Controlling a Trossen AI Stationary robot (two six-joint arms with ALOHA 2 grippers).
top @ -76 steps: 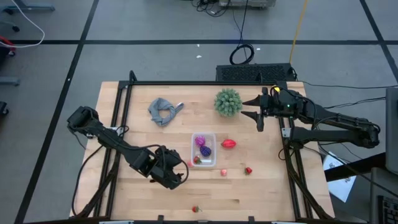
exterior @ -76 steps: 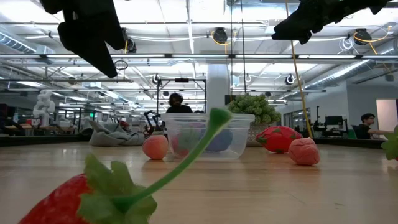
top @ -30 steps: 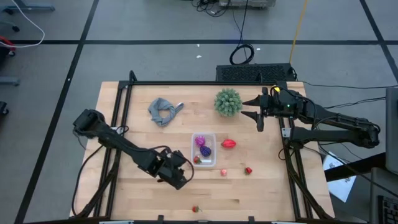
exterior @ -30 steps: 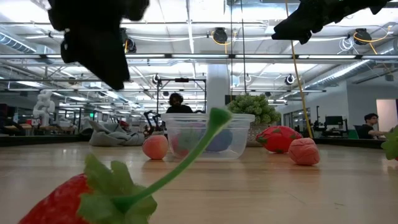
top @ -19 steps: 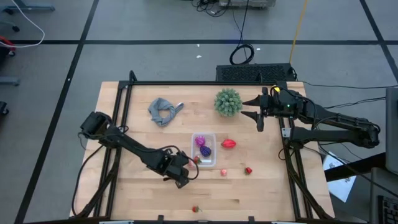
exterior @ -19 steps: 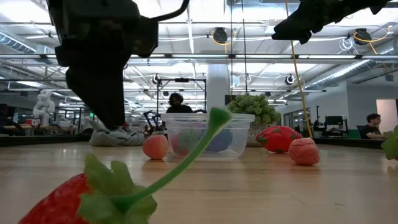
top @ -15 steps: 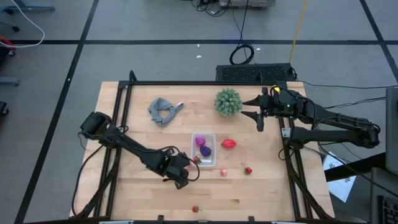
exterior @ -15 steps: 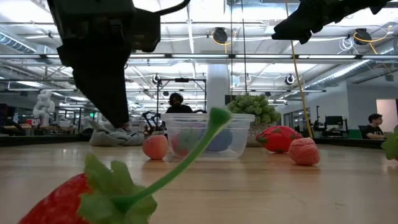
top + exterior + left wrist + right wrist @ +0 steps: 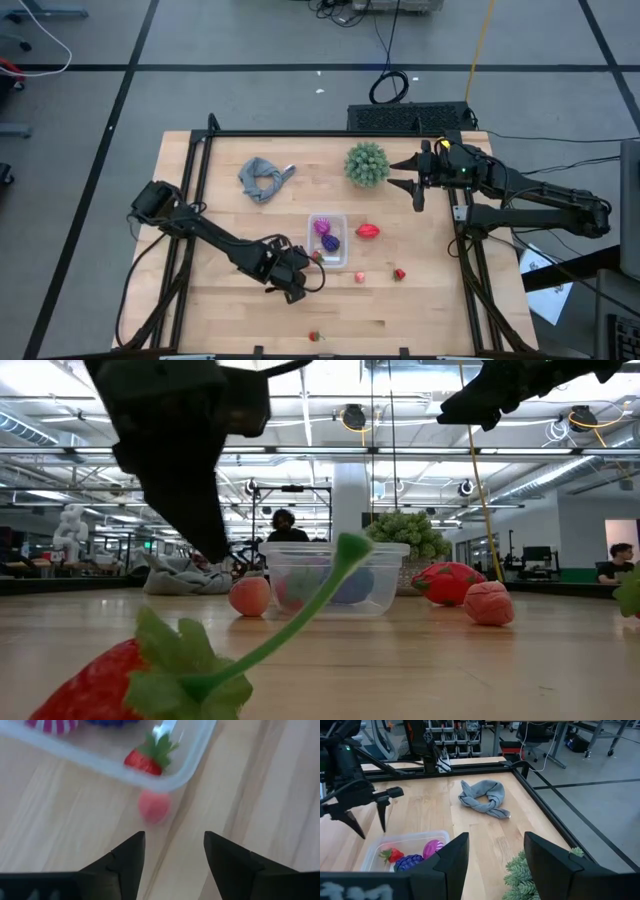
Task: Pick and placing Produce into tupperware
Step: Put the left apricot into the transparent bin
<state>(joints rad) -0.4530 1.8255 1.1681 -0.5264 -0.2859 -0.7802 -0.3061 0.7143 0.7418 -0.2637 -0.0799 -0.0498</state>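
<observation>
The left gripper point(image 9: 170, 851) has come forward to the near left corner of the small clear plastic rectangular container point(image 9: 328, 240), and its two dark fingers have been closing; they are now standing apart with nothing between them. Just ahead of the gap, a small pink round toy fruit point(image 9: 154, 807) is lying on the wooden table point(image 9: 220, 210), touching or almost touching the container wall. This means, I think, that the arm is lining up to pick this piece next.

Inside the container a red toy strawberry point(image 9: 146, 761), a magenta piece point(image 9: 321, 227) and a dark purple piece point(image 9: 331, 242) are already lying. Outside it, a red oval piece point(image 9: 368, 231) is waiting to its right, and more small red pieces point(image 9: 399, 273) are lying nearer.

The right gripper point(image 9: 418, 183) is waiting far right, beside the round spiky green plant point(image 9: 366, 163), its fingers partly apart and empty.
</observation>
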